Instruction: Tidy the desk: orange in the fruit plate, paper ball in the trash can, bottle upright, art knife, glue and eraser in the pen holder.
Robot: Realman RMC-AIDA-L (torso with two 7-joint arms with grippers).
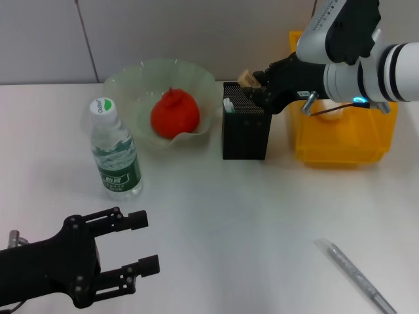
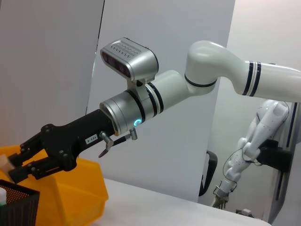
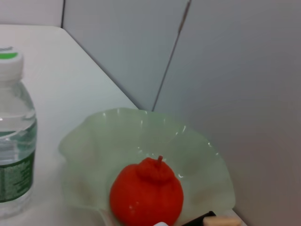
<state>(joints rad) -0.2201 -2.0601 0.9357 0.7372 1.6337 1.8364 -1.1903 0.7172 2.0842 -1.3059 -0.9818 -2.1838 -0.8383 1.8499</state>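
My right gripper [image 1: 251, 84] hovers just over the black mesh pen holder [image 1: 244, 134], shut on the small tan eraser [image 1: 246, 77]. The left wrist view shows that same gripper [image 2: 16, 162] above the holder's rim [image 2: 19, 197]. The orange [image 1: 175, 114] lies in the pale-green fruit plate [image 1: 134, 82]. To the plate's left the bottle [image 1: 116, 154] stands upright. The yellow trash can [image 1: 340, 140] sits right of the holder. A whitish-green tip [image 1: 228, 104] pokes up inside the holder; I cannot tell what it is. Art knife, glue and paper ball are hidden. My left gripper [image 1: 145, 242] rests open at the front left.
A grey pen-like stick [image 1: 357, 275] lies on the white table at the front right. A grey wall runs behind the plate and the trash can. In the right wrist view the orange [image 3: 146, 195] and bottle [image 3: 11, 136] appear close by.
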